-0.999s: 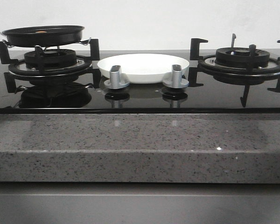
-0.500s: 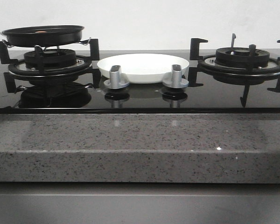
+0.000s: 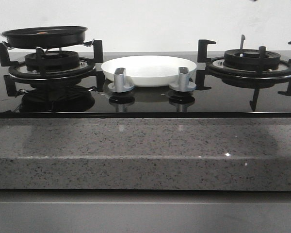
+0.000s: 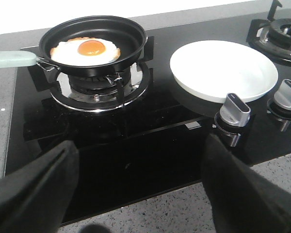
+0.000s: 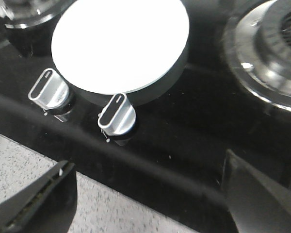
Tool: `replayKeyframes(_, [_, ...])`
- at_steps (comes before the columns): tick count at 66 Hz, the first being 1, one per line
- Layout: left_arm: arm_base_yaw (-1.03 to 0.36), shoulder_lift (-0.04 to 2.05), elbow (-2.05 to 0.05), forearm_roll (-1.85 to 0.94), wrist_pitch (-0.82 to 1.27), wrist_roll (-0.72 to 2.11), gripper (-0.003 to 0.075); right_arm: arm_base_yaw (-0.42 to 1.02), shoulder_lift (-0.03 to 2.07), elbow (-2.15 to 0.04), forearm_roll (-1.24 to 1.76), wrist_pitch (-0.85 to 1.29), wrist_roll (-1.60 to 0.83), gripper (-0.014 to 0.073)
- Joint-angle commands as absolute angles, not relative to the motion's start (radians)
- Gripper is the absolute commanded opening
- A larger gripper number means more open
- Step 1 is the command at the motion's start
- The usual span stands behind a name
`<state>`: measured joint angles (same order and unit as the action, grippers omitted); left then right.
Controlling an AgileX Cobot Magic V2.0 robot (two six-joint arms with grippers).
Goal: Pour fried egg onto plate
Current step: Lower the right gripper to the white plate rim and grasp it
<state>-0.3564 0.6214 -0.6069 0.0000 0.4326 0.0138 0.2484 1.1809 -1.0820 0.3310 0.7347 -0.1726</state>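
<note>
The fried egg (image 4: pixel 86 49), white with browned edges and an orange yolk, lies in a small black frying pan (image 4: pixel 131 41) on the left burner; the pan also shows in the front view (image 3: pixel 44 37). The white plate (image 3: pixel 148 69) sits on the black glass hob between the burners, behind two knobs; it also shows in the left wrist view (image 4: pixel 223 68) and the right wrist view (image 5: pixel 120 43). My left gripper (image 4: pixel 140 187) is open and empty above the hob's front edge. My right gripper (image 5: pixel 145 199) is open and empty over the front edge near the knobs.
The pan has a pale green handle (image 4: pixel 12 59) pointing away from the plate. Two silver knobs (image 3: pixel 121 80) (image 3: pixel 183 79) stand in front of the plate. A bare right burner (image 3: pixel 252 60) has raised black pan supports. A speckled grey counter (image 3: pixel 145 150) runs along the front.
The pan sits just as it did 1 s ago; the plate and knobs have not moved. A dark shape has entered the top right corner of the front view.
</note>
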Motion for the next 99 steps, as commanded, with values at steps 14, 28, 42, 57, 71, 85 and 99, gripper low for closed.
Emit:
replayKeyframes(14, [-0.367, 0.625, -0.638, 0.0, 0.348, 0.011, 0.0524, 0.251, 1.448, -1.377, 0.352, 0.854, -0.187, 0.0473])
replayKeyframes(28, [-0.367, 0.625, -0.638, 0.0, 0.362, 0.011, 0.0524, 0.228, 1.622, -1.541, 0.352, 0.886, -0.187, 0.0414])
replayKeyframes(42, [-0.367, 0.625, -0.638, 0.0, 0.362, 0.011, 0.0524, 0.214, 1.786, -1.727, 0.346, 0.97, -0.188, 0.0412])
replayKeyframes(57, [-0.367, 0.625, -0.638, -0.006, 0.362, 0.011, 0.0519, 0.215, 1.953, -1.92, 0.343, 1.089, -0.188, 0.041])
replayKeyframes(71, [-0.367, 0.625, -0.638, -0.006, 0.362, 0.011, 0.0491, 0.215, 2.068, -2.059, 0.343, 1.185, -0.188, 0.0309])
replayKeyframes(85, [-0.367, 0.625, -0.638, -0.006, 0.362, 0.011, 0.0463, 0.215, 2.117, -2.115, 0.343, 1.233, -0.188, 0.0265])
replayKeyframes(99, [-0.367, 0.625, -0.638, -0.006, 0.362, 0.011, 0.0459, 0.215, 2.116, -2.115, 0.344, 1.234, -0.188, 0.0177])
